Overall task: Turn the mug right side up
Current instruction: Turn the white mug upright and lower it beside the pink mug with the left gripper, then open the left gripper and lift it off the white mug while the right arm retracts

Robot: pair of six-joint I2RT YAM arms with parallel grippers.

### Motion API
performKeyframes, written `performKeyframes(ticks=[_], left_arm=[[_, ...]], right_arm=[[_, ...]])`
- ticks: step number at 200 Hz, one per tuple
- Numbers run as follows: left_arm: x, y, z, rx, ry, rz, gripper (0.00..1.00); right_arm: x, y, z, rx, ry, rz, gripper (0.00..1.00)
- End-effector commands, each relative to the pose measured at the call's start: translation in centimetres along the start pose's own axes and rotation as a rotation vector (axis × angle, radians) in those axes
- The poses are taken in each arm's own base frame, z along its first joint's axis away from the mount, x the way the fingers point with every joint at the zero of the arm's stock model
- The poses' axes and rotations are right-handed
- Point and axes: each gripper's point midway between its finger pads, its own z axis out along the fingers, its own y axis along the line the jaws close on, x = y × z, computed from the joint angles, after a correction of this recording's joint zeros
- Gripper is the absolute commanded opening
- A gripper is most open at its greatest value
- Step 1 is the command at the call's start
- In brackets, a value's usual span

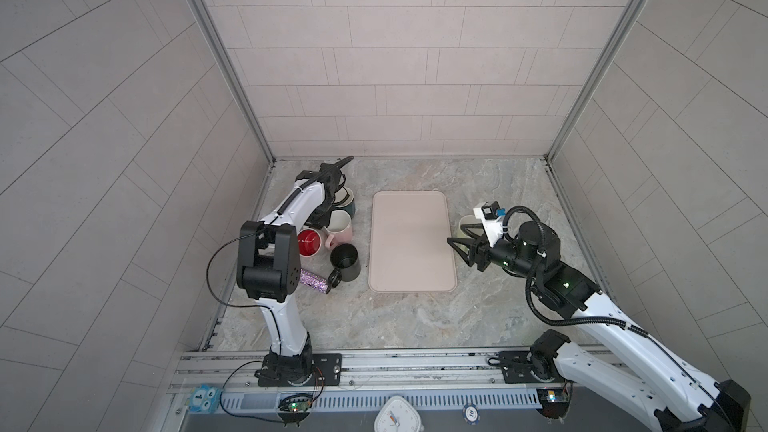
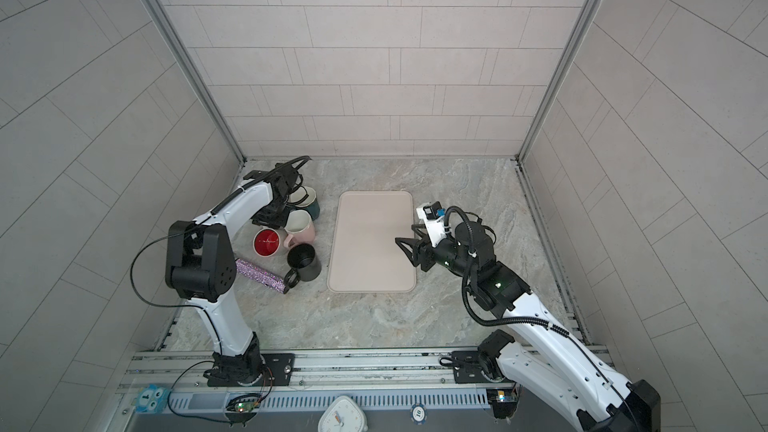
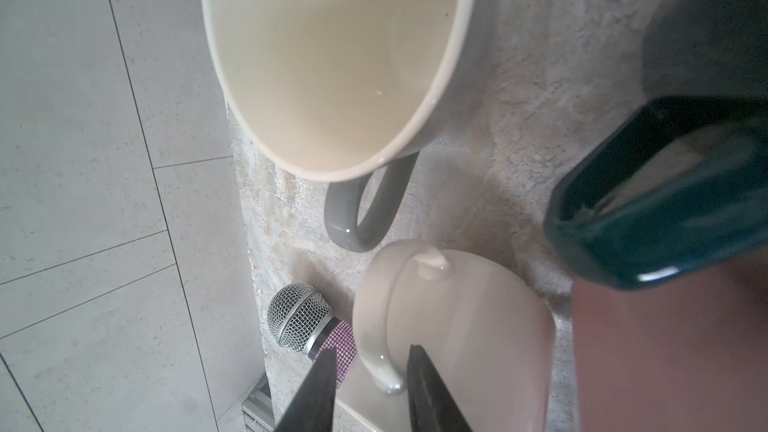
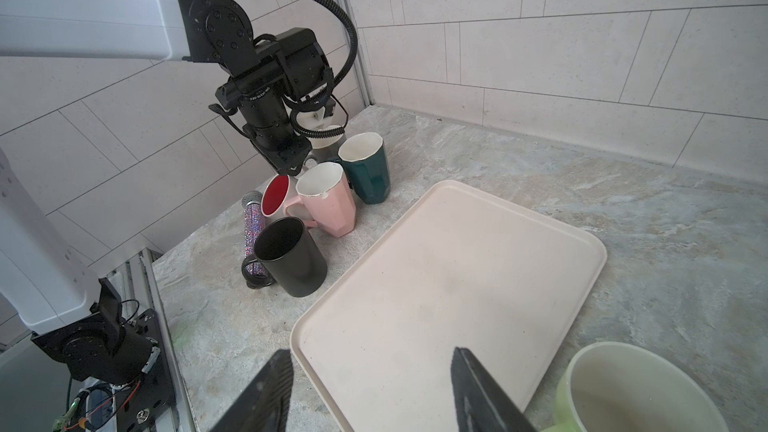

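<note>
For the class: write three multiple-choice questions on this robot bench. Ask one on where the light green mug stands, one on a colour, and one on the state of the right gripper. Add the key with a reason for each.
1. Where does the light green ceramic mug stand relative to the flat beige tray?
A. on it
B. on the counter, to its right
C. on the counter, to its left

2. What colour is the inside of the cream-white mug next to the pink faceted mug?
A. blue
B. yellow
C. red

3. How is the right gripper?
A. open, with nothing between its fingers
B. shut on the green mug
C. shut on the tray's rim

Key:
1 B: in both top views the mug sits on the counter past the tray's right edge.
2 C: red shows inside its mouth.
3 A: the right wrist view shows the fingers wide apart over the tray's edge.
</note>
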Motion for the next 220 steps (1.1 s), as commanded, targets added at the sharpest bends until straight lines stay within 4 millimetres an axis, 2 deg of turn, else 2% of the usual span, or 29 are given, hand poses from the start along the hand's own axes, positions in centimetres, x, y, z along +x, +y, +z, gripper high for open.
performKeyframes(ticks=[1,36,46,78,112,129,135,151,170,181,194,199,220], left_arm=[[-0.1,0.2,-0.8,-0.003,-0.002,-0.006,0.38],[-0.4,-0.4,-1.0,0.040,-0.010,-0.020,0.56],[-0.4,-0.6,-1.1,0.051,-0.017,-0.028,0.64],[-0.9,-0.6,-2.0,0.088,-0.076,-0.060,0.81],[-1.2,-0.5,-3.1,0.121,-0.125,-0.073,0.87],[-1.7,-1.0,-3.9,0.193,-0.192,-0.108,0.89],[-2.1,-1.2,-4.3,0.228,-0.228,-0.127,0.98],[-3.3,-1.3,-5.7,0.305,-0.384,-0.197,1.00],[-4.5,0.1,-6.8,0.302,-0.591,-0.326,1.00],[-4.5,0.8,-6.8,0.279,-0.688,-0.374,1.00],[-4.1,1.5,-6.8,0.258,-0.773,-0.428,1.00],[-3.8,1.6,-6.5,0.248,-0.790,-0.445,1.00],[-3.6,2.0,-6.9,0.243,-0.889,-0.486,1.00]], right_arm=[[0.3,0.1,-0.1,-0.005,-0.005,-0.017,0.62],[0.4,0.1,-0.1,-0.003,-0.003,-0.016,0.62],[0.4,0.1,-0.1,-0.004,-0.003,-0.017,0.62],[0.4,0.1,-0.2,-0.004,0.000,-0.018,0.62],[0.3,0.0,-0.2,0.005,-0.003,-0.020,0.62],[-0.2,-0.2,-0.3,0.021,-0.013,-0.025,0.63],[-0.4,-0.4,-0.4,0.037,-0.019,-0.029,0.64],[-1.0,-2.8,-0.9,0.178,-0.051,-0.034,0.70],[-1.7,-7.9,-2.5,0.482,-0.102,-0.059,0.75],[-1.9,-10.6,-4.1,0.653,-0.131,-0.051,0.77],[-2.1,-12.2,-4.8,0.739,-0.168,-0.079,0.78],[-0.9,-13.1,-4.8,0.773,-0.161,-0.091,0.78],[0.6,-16.0,-6.8,0.942,-0.213,-0.065,0.78]])
